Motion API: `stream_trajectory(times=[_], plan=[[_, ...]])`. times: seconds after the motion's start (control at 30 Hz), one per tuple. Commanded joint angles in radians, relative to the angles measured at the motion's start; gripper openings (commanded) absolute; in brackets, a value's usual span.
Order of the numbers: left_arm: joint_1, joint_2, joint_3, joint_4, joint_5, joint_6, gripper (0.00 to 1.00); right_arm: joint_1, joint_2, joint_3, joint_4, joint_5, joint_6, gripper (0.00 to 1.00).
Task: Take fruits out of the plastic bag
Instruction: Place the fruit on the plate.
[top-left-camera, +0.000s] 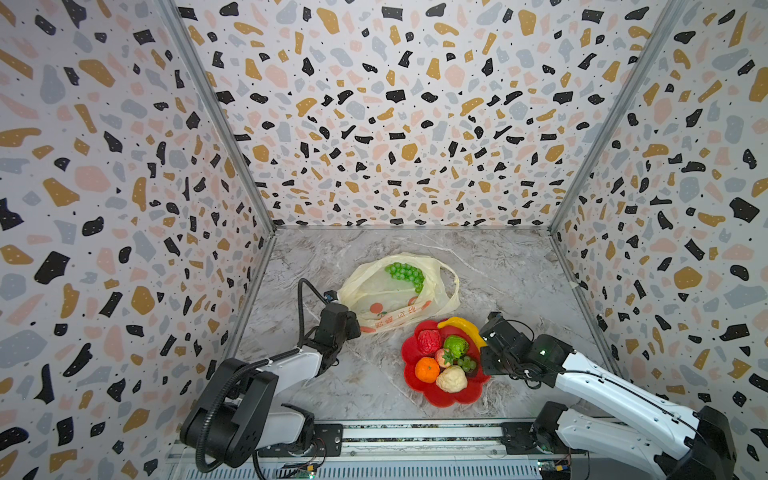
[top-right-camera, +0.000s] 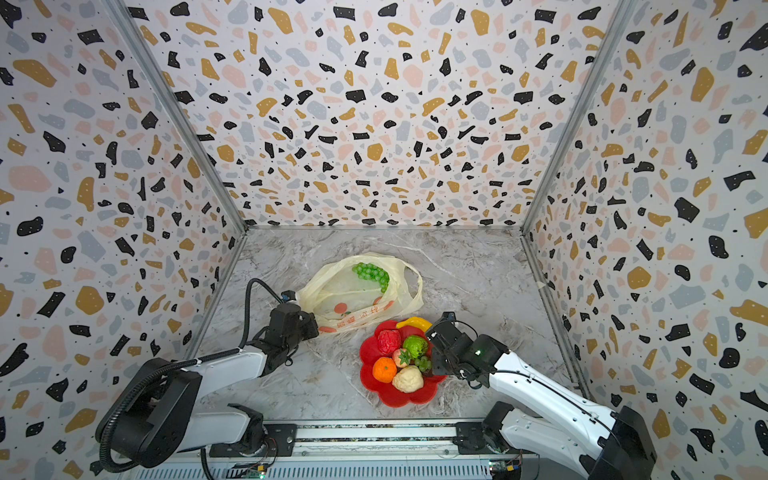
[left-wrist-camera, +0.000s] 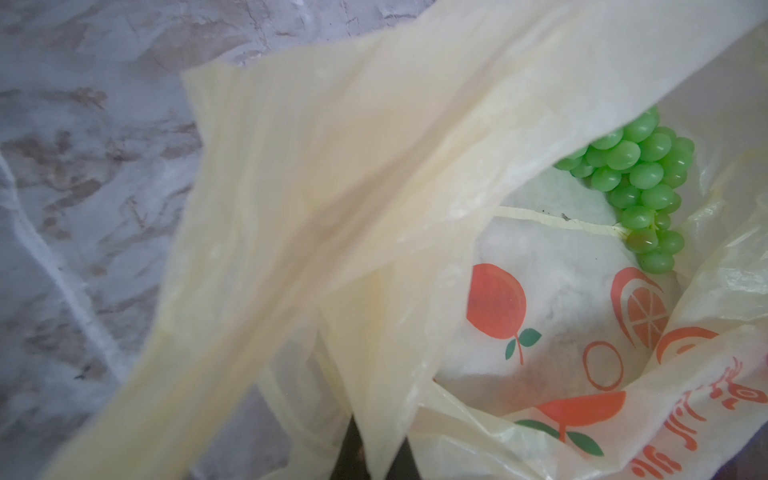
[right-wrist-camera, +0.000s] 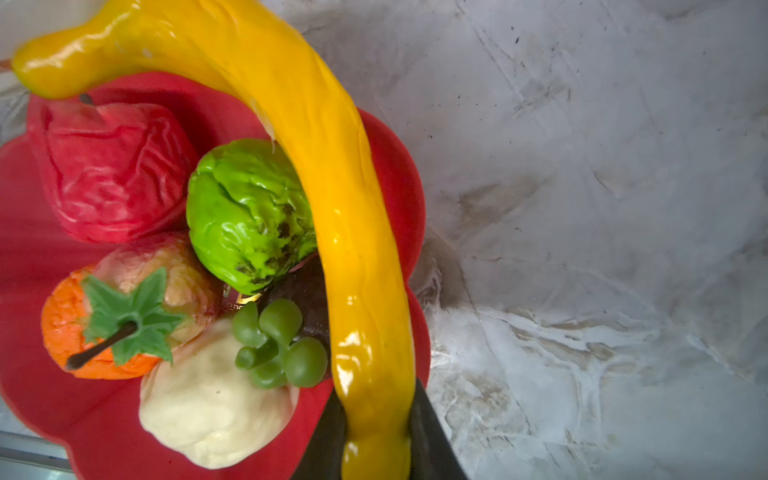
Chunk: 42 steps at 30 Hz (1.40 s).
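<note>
**Marble table (top-left-camera: 353, 386): green grape bunch (top-left-camera: 405, 272) in the plastic bag (top-left-camera: 374, 297)**

Between speckled walls (top-left-camera: 395, 124), we saw the bag lying open at mid-table, the bunch inside it. The left gripper (left-wrist-camera: 374, 453) was clenched on the bag's film. The right gripper (right-wrist-camera: 378, 449) grasped the yellow banana (right-wrist-camera: 332, 187) by one end over the red dish (top-left-camera: 419, 395), where the orange (top-left-camera: 427, 369), the strawberry (top-left-camera: 444, 357) and other fruits sat.

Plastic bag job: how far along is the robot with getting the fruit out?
Mostly done. The orange, strawberry, bumpy red fruit, green fruit and cream fruit already sit in the red dish. In hand: the right gripper is shut on the banana over the dish's edge, while the left gripper pinches the plastic bag. Left: one green grape bunch, lying inside the bag.
</note>
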Motion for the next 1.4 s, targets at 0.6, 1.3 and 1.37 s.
stream_trajectory(times=[0.6,1.3,1.37], plan=[[0.01,-0.005,0.006,0.028,-0.004,-0.003,0.02,0.068,0.001,-0.047,-0.025,0.034,0.093,0.2],[0.009,-0.001,0.009,0.027,-0.002,-0.001,0.02,0.079,-0.016,0.027,-0.038,0.064,0.056,0.5],[0.009,0.001,0.009,0.029,0.0,-0.001,0.02,0.078,-0.02,0.045,-0.043,0.085,0.046,0.51]])
